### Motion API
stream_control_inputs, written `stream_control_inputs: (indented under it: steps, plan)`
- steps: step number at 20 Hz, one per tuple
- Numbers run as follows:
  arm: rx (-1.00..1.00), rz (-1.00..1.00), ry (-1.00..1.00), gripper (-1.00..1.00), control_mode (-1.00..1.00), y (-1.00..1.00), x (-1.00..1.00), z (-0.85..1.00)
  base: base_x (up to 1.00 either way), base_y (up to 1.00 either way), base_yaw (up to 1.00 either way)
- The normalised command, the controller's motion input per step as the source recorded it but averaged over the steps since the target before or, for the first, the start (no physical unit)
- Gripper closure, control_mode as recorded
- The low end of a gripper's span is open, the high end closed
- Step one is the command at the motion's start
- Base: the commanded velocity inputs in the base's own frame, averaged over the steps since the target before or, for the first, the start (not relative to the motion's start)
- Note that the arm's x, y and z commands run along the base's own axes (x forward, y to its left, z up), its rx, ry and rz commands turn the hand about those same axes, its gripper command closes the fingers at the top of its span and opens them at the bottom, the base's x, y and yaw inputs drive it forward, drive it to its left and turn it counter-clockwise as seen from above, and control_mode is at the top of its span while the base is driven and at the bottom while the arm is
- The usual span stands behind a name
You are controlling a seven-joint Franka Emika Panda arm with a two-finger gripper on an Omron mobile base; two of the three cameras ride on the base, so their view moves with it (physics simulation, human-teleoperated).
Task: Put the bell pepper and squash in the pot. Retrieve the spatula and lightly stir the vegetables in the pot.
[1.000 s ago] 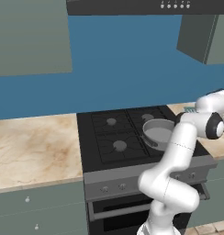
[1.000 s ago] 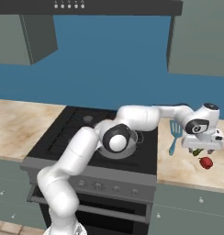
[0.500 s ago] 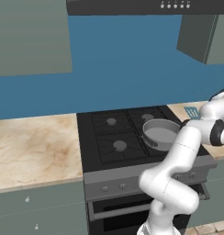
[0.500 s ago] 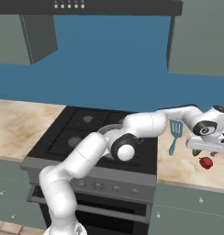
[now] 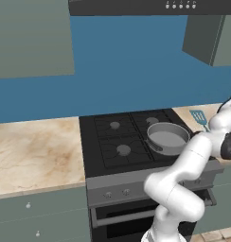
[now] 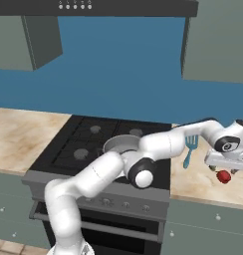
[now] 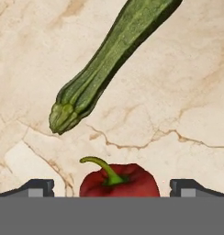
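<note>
- The hand (image 7: 112,187) looks straight down on a beige marbled counter (image 7: 187,92) veined with thin brown lines.
- Its two dark fingertips (image 7: 38,187) stand wide apart at the bottom corners of the view, one on each side.
- Between them sits the bell pepper (image 7: 119,182), bright red, with a curved green stem on top; a gap shows on either side, so neither fingertip touches it.
- Its lower part is hidden behind the gripper's grey band across the bottom of the view.
- Above the pepper lies the squash (image 7: 109,59), slim, dark green and ribbed, set diagonally from upper right to lower left.
- The squash's knobby end points down-left and stops short of the pepper, with bare counter between them; its other end runs out past the top edge.
</note>
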Motion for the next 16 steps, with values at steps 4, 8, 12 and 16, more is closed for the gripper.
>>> stream_control_inputs:
  steps: [4,8,12,16]
  plan:
    - [0.00,0.00,0.01,-1.00,-1.00,0.00,-0.07,-0.16,0.00,0.00,0.00]
    - [0.00,0.00,0.01,-1.00,-1.00,0.00,-0.30,-0.16,0.00,0.00,0.00]
    - [0.00,0.00,0.00,-1.00,-1.00,0.00,-0.18,-0.06,0.00,0.00,0.00]
    - [0.00,0.00,0.00,-1.00,-1.00,0.00,0.10,-0.11,0.00,0.00,0.00]
